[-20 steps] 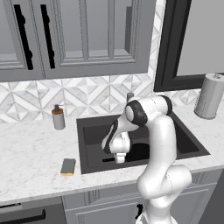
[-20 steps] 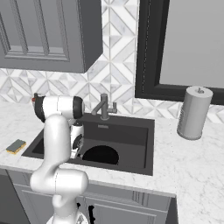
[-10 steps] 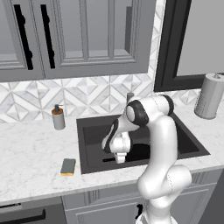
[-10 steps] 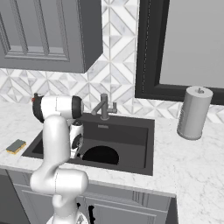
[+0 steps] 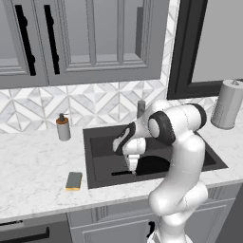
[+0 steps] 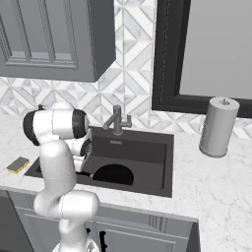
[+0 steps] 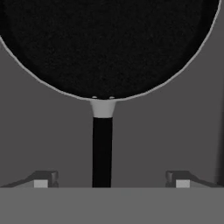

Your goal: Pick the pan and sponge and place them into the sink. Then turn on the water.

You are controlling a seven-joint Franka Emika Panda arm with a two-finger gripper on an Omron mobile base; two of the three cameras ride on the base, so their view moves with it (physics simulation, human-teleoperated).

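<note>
- Currently the arm folds forward and down from its shoulder, wrist bent so the gripper [image 5: 132, 171] points into the sink [image 5: 97, 142].
- The gripper [image 7: 109, 178] stands wide, fingertips apart on either side of the handle, clear of it.
- The pan [image 7: 105, 43] lies flat on the sink floor.
- The sponge [image 5: 74, 181] rests on the counter [image 5: 33, 180], left of the sink.
</note>
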